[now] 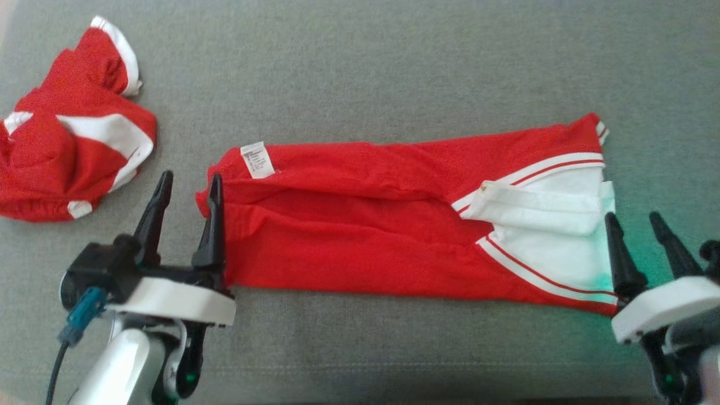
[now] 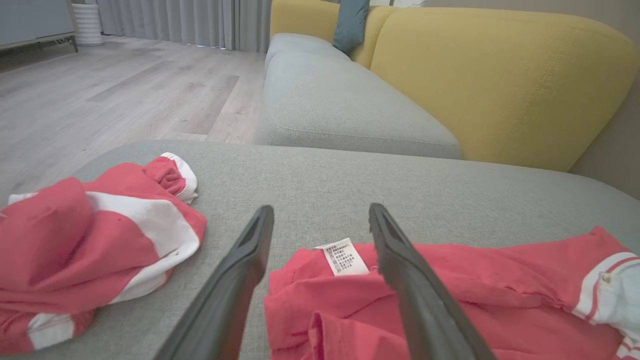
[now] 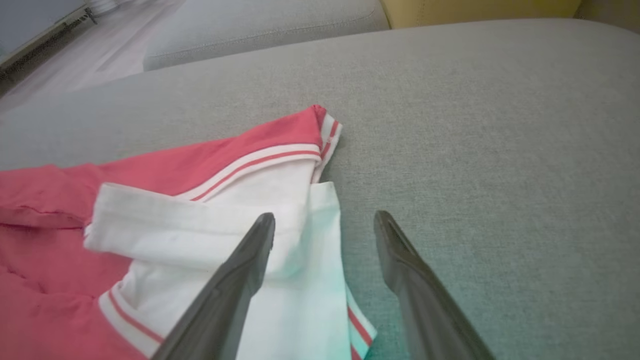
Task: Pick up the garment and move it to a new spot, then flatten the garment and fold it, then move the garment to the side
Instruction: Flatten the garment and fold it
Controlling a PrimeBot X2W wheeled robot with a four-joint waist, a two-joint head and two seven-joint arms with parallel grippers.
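Grey cushion bears the garment, flat between left claw and right claw.

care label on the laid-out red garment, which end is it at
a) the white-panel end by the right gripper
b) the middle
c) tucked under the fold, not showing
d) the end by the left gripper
d: the white care label lies at the end of the red garment next to the left gripper, far from the white-panel end by the right gripper.
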